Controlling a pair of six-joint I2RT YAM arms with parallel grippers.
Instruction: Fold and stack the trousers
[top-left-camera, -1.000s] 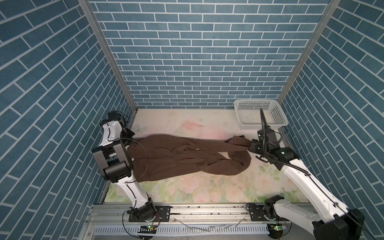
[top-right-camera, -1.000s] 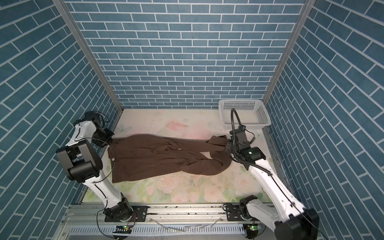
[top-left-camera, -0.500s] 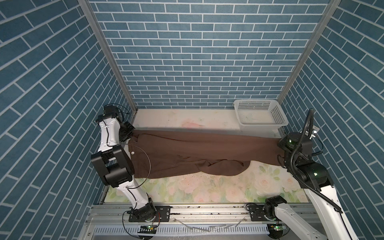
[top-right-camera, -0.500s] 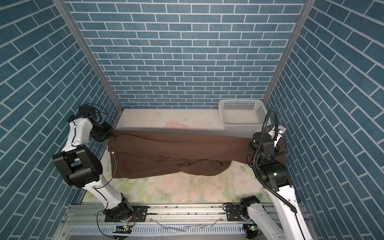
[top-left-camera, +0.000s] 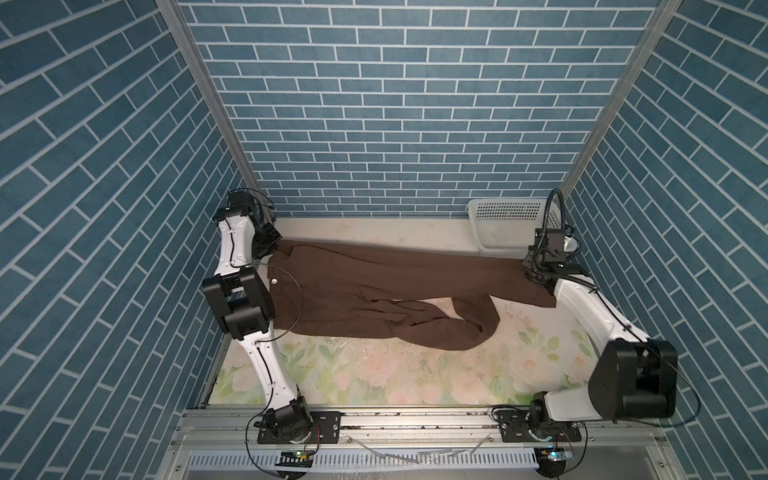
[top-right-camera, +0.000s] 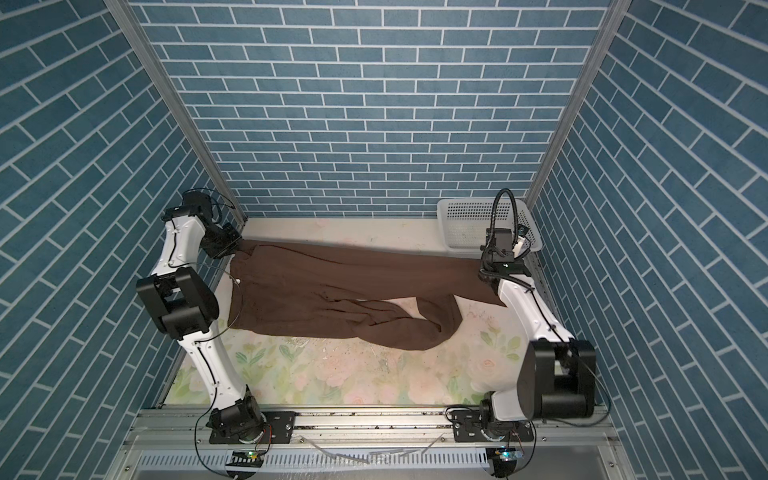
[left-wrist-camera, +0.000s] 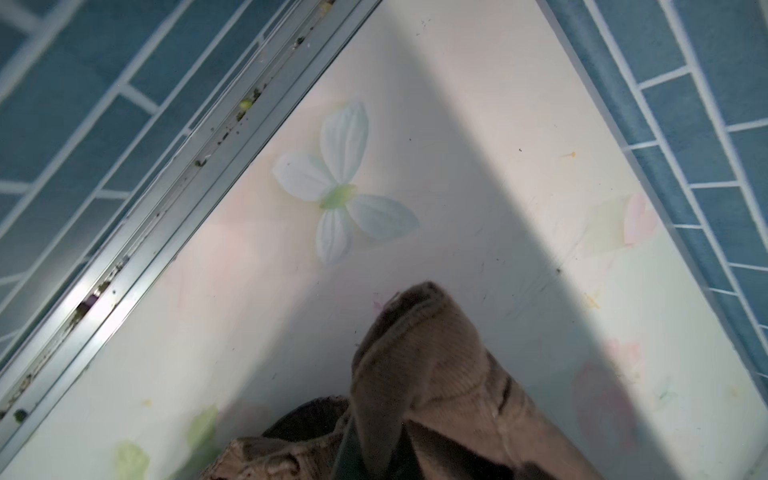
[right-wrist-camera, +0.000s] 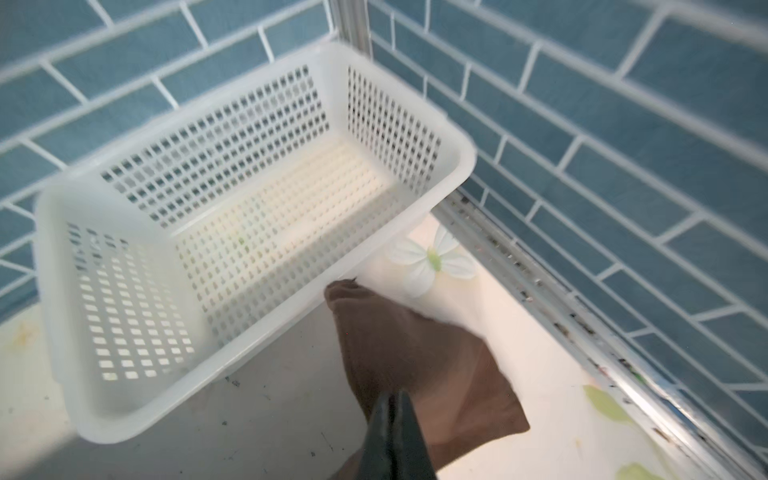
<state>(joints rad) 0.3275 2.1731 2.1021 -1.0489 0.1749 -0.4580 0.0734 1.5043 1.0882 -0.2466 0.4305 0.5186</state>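
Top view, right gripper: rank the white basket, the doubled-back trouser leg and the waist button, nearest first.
From the right gripper, pinching a hem of the trousers, in a top view:
1. white basket: just behind it, back right corner.
2. doubled-back leg: in front, toward the middle.
3. waist button: far left, beside the left arm.

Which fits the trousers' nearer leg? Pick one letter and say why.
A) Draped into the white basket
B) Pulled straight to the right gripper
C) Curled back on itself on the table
C: in both top views the nearer leg of the trousers loops back on itself on the table. Only the far leg reaches the right gripper, and no cloth lies in the basket.
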